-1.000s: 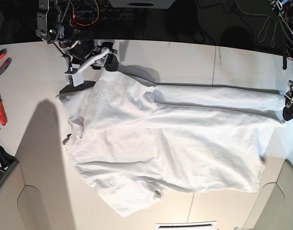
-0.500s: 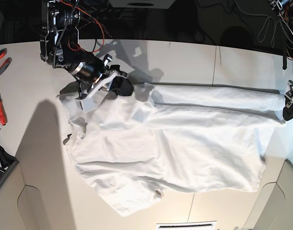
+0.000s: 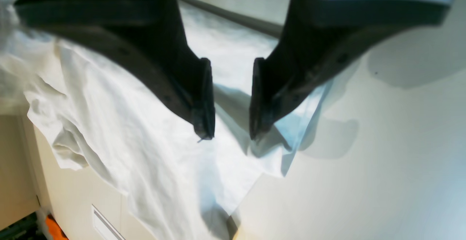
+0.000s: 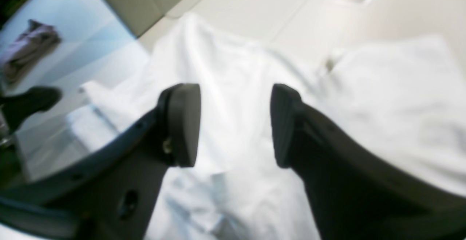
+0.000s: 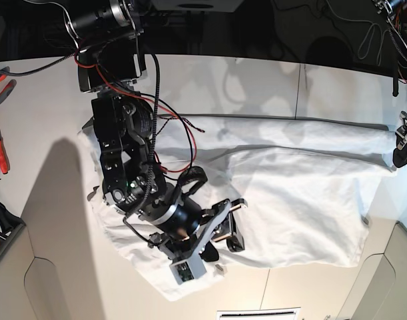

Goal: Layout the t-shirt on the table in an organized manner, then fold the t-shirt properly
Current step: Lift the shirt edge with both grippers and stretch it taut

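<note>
The white t-shirt lies spread and wrinkled across the table, one long edge folded over along the far side. My right arm reaches over the shirt's left half. Its gripper hangs open above the cloth near the front edge. The right wrist view shows that gripper with its pads wide apart, nothing between them, and the shirt underneath. My left gripper sits at the shirt's far right corner. In the left wrist view its jaws stand apart just over that corner of the shirt.
Red-handled pliers and an orange-handled tool lie at the left edge. A dark seam crosses the table at the back right. Red and black cables trail over the shirt. Grey panels border the front corners.
My right arm has swung from the shirt's far-left corner across the cloth to its near edge. The raised flap at the far left has dropped. The left gripper has not moved.
</note>
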